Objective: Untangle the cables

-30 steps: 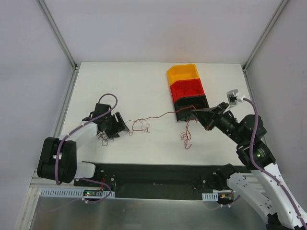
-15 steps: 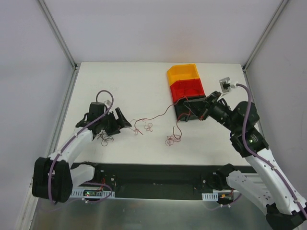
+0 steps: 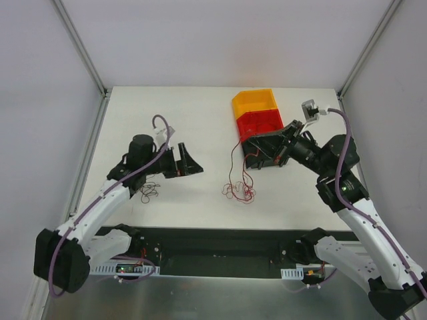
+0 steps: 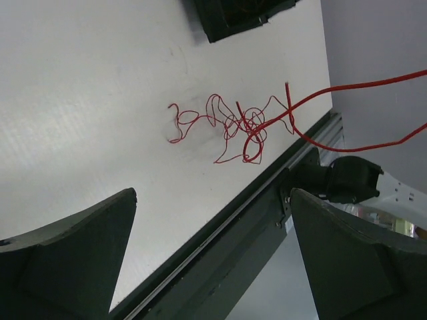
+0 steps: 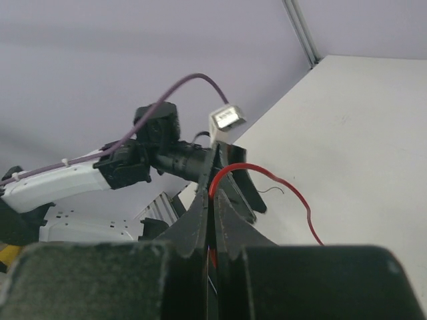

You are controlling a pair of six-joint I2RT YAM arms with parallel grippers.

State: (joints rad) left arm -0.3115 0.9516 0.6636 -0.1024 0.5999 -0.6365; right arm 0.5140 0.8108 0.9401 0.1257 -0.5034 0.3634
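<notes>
A red cable hangs from my right gripper (image 3: 261, 152) down to a curly red tangle (image 3: 239, 192) on the white table. In the right wrist view the jaws (image 5: 213, 195) are shut on that red cable (image 5: 267, 173), which arcs away to the right. My left gripper (image 3: 185, 164) is open and holds nothing. It is above the table, left of the red tangle (image 4: 230, 127), which lies ahead of its spread fingers (image 4: 73, 260). A small dark tangle of thin cables (image 3: 150, 191) lies on the table under the left arm.
Three stacked bins stand at the back right: orange (image 3: 253, 100), red (image 3: 259, 122) and black (image 3: 252, 160), with my right gripper at the black one. The table's black front rail (image 3: 220, 240) runs along the near edge. Frame posts stand at the back corners.
The left gripper has opened wide and moved up and right, away from the dark tangle. The red cable has come away from the left side and gathered nearer the bins. The right gripper has shifted left.
</notes>
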